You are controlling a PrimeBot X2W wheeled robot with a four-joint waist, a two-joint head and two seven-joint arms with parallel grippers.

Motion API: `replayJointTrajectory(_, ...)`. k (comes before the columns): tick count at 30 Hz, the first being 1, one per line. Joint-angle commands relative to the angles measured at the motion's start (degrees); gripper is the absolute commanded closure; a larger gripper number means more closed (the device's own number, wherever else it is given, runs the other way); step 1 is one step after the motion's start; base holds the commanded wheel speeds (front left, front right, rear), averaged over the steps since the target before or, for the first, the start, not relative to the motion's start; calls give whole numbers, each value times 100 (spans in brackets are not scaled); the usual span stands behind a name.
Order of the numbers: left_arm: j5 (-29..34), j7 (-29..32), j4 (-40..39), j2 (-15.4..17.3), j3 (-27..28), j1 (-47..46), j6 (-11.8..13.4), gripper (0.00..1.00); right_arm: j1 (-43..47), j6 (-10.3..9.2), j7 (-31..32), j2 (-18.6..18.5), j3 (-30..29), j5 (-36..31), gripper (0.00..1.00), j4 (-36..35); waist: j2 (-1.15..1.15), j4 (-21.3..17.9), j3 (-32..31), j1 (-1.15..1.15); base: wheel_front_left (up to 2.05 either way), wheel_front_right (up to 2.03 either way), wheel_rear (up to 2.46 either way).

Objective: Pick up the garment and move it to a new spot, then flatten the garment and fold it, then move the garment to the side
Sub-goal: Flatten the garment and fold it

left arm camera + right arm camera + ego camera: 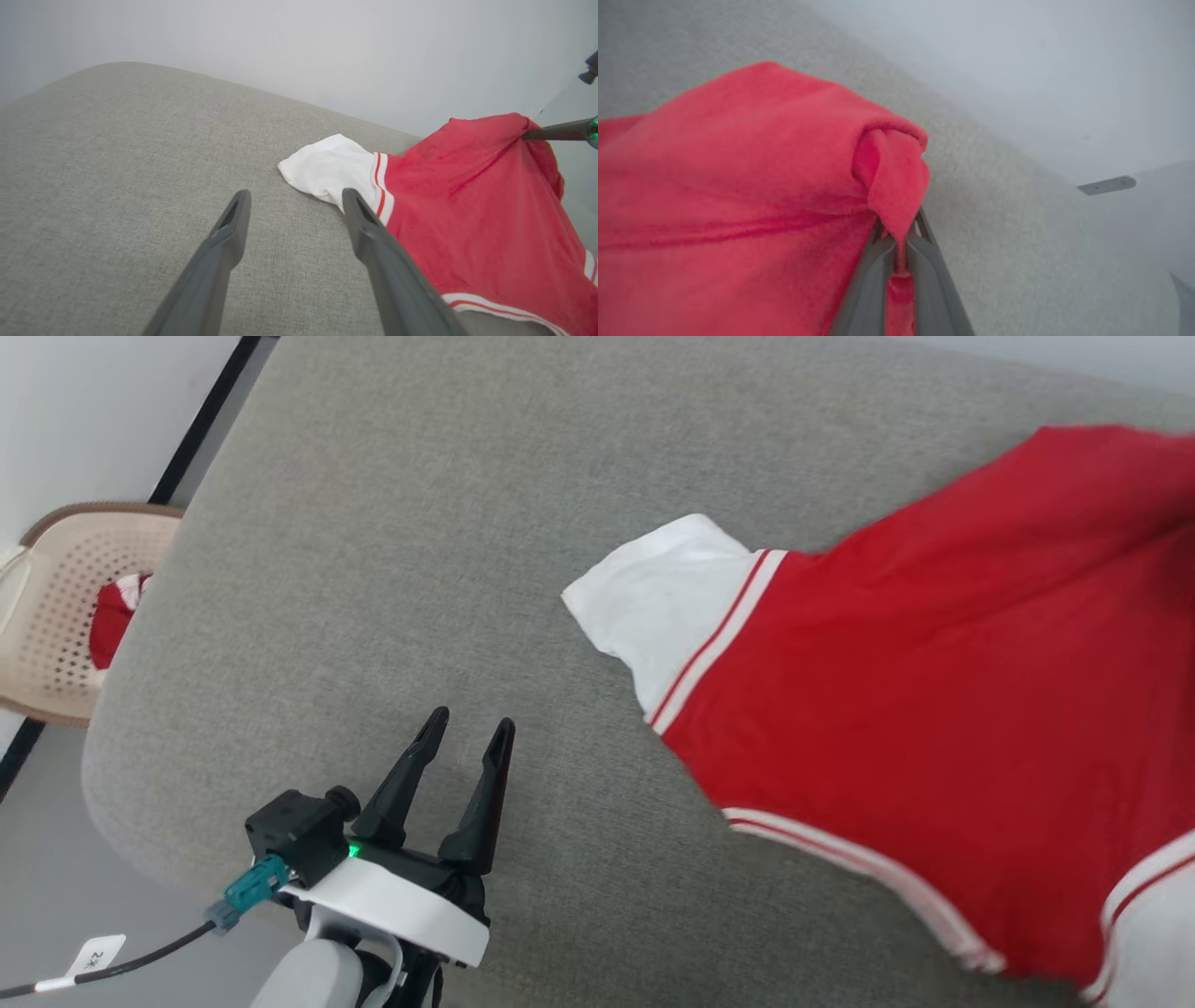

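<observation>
Pinched tight on a red fold of the garment [934, 709] with the right gripper [900, 235], tenting it off the grey cushion [420, 523] at the cushion's right side, white sleeve end [653, 607] trailing toward mid-cushion, nearest the spread, empty left gripper [471, 728] above the cushion's near edge.

Grey fabric bench [392, 523] under left tool [470, 721], beige perforated basket [56, 607] far to its left, white wall [299, 37] beyond.

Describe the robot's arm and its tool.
The left tool has two long, tapered black fingers on a black base with a green light. A white collar tops a pale grey forearm; a teal plug feeds a tagged black cable.
</observation>
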Motion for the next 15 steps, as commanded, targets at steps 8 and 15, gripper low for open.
replayJointTrajectory(8, -131, -29, 0, -128, -122, -256, -13, 0, -1368, -3, -705, 36, 443, -780, 100, 1023, 0, 346, 358, 0, 0, 0, 0)
replayJointTrajectory(15, -151, -29, 64, -119, -153, -341, -13, 0, -1711, -4, -1256, 307, 604, -894, 67, 1960, 0, 358, 374, 0, 0, 0, 0)
